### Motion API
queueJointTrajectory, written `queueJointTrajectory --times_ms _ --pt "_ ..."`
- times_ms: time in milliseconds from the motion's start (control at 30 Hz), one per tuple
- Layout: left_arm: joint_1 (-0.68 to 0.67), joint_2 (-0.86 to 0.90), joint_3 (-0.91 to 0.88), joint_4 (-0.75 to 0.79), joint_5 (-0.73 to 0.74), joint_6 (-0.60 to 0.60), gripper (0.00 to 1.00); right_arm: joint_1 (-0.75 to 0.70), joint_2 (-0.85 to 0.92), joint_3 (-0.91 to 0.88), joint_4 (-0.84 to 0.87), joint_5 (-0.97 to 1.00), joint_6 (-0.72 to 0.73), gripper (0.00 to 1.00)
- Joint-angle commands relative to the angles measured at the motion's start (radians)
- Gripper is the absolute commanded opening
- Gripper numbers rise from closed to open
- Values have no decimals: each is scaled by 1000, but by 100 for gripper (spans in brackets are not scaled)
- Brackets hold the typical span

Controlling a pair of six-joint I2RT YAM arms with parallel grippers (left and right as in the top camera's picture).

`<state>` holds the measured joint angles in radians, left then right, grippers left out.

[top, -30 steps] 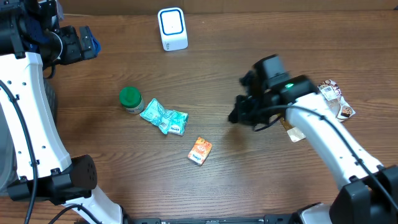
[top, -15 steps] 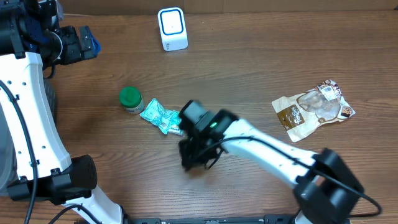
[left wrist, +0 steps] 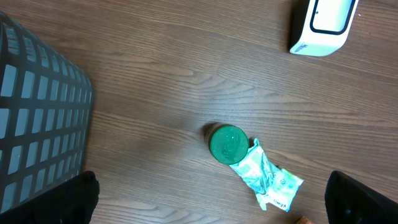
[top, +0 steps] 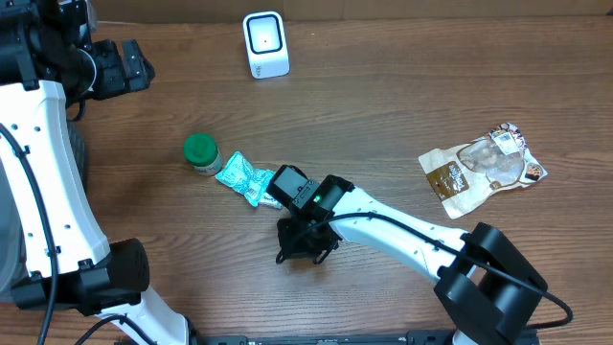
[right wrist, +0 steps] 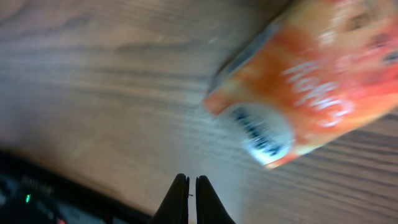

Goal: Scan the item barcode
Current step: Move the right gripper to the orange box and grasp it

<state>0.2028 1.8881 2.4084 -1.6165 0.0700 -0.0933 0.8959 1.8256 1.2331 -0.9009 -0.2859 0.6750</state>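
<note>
Two fingers of right claw [right wrist: 191,186] pressed together, holding nothing, low over table [right wrist: 93,74]. Orange snack packet [right wrist: 311,81] lies just beyond the tips, to their right, ungripped. Step judged: approach for pickup. Next: open jaws, straddle packet, carry to scanner [top: 265,43].

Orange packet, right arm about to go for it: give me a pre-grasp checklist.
1. Right gripper open for the grasp: not ok, shut.
2. Small orange printed packet free, lying on the wooden table: ok.
3. Fingertips lined up with the packet: not ok, it sits off to one side in the right wrist view.
4. Barcode face located: cannot tell.
5. White box-shaped scanner unobstructed: ok.
6. Left gripper out of the way: ok, open, at the far corner.
</note>
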Motion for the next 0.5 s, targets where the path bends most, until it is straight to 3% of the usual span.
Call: queueJointTrajectory --times_ms 0,367,467 --pt "-12 -3 1 1 -6 19 100 -25 45 -10 2 59 89 4" --pt "-12 -3 1 1 -6 19 100 -155 118 -1 -6 -30 106 4" --pt "-12 -3 1 1 -6 19 100 -208 118 19 -27 -28 45 4"
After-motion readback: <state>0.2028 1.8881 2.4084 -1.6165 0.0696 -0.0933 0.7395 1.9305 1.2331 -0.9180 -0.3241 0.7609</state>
